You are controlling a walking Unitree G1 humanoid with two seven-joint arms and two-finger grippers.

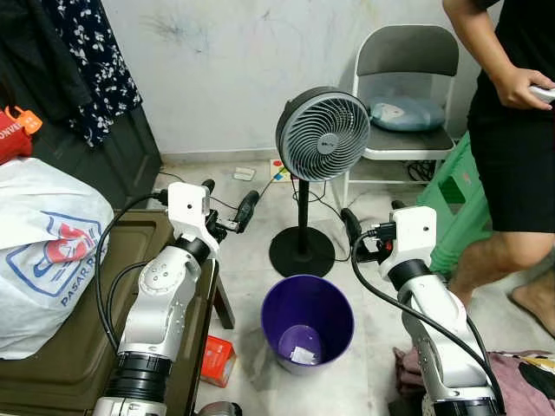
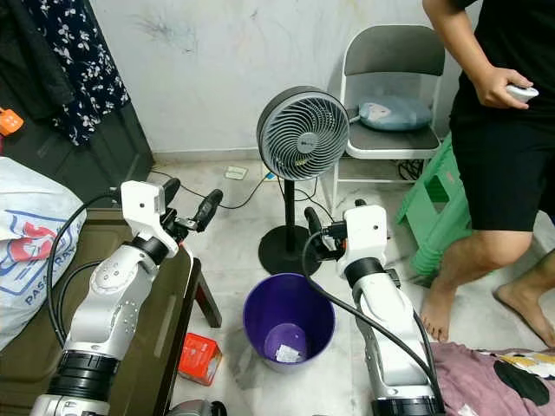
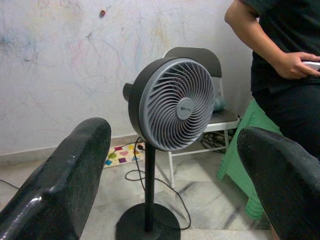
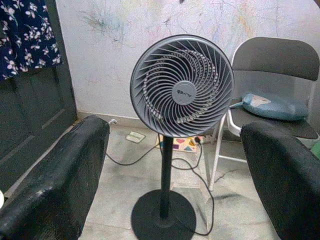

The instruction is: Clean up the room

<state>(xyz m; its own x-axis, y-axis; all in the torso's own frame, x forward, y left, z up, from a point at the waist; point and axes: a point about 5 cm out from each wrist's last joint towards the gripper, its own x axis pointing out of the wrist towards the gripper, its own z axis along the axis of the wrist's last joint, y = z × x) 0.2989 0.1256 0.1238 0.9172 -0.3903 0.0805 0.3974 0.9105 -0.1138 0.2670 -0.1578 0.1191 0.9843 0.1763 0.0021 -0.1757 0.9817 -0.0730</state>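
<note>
Litter, an orange carton [image 1: 218,360], lies on the floor below your left pincer [image 1: 227,206], beside the purple bin [image 1: 308,323]; both pincers, right [image 1: 371,227] included, hang open, empty.

purple bin [image 1: 308,322] w/ white scrap inside, grey/black fan [image 1: 322,134], grey chair [image 1: 408,54] w/ blue cushion [image 1: 408,113], green stool [image 1: 455,204], orange box [image 1: 217,360], navy floral cloth [image 1: 91,61], white bag [image 1: 43,251] w/ red+blue logo.
</note>
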